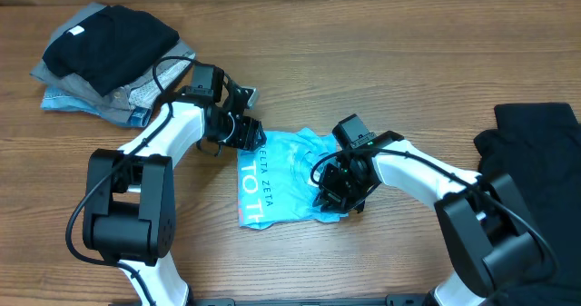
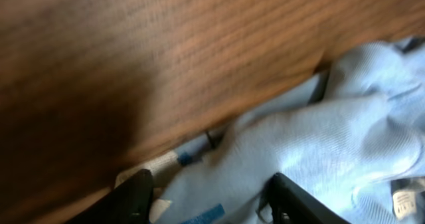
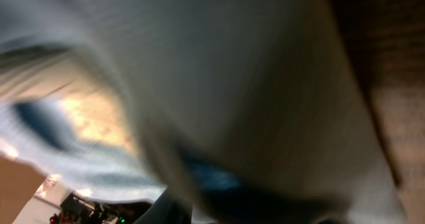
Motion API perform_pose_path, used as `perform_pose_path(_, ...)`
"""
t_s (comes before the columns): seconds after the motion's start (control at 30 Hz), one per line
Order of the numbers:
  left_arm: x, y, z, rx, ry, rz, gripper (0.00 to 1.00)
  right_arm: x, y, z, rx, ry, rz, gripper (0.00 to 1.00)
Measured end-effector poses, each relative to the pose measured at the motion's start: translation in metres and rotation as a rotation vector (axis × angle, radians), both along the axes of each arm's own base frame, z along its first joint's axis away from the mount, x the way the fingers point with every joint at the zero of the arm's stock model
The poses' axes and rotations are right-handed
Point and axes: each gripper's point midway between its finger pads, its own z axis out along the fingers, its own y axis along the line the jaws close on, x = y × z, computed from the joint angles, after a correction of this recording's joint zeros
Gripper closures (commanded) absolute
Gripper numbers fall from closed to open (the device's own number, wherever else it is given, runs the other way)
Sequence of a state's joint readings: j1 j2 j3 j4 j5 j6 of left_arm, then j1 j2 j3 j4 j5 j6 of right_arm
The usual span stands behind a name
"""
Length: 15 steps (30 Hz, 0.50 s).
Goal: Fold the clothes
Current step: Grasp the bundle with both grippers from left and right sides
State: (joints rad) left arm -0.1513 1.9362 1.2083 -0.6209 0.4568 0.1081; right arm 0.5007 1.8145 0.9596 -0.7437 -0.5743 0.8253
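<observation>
My left tool (image 1: 243,133) stands released, fingers (image 2: 136,196) astride the T-shirt (image 1: 281,174) edge; cloth smothers my right tool (image 1: 334,195), so I cannot tell its grip.

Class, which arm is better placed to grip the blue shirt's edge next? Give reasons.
Left, likely: the left gripper straddles the shirt's edge, fingers apart. The right gripper is down on the fabric, its state unclear.
</observation>
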Motion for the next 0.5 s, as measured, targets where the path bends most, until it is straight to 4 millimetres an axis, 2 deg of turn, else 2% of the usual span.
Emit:
perform_pose_path(0.07,-0.009,0.001,-0.002,0.007,0.036,-0.004,0.53,-0.001,-0.001,-0.003,0.000,0.018,-0.007,0.84)
perform_pose_path(0.17,-0.024,0.005,-0.005,0.026,0.099,-0.016,0.54,0.002,-0.007,-0.004,-0.012,0.030,-0.035,0.88)
perform_pose_path(0.3,-0.045,0.010,-0.007,0.051,0.184,-0.025,0.44,0.020,-0.027,-0.005,-0.019,0.027,-0.118,0.88)
perform_pose_path(0.4,-0.055,0.009,-0.006,0.041,0.227,-0.030,0.38,0.049,-0.041,-0.005,0.014,-0.048,-0.179,0.88)
perform_pose_path(0.5,-0.062,0.003,-0.002,0.002,0.253,-0.049,0.25,0.103,-0.052,-0.002,0.060,-0.278,-0.195,0.87)
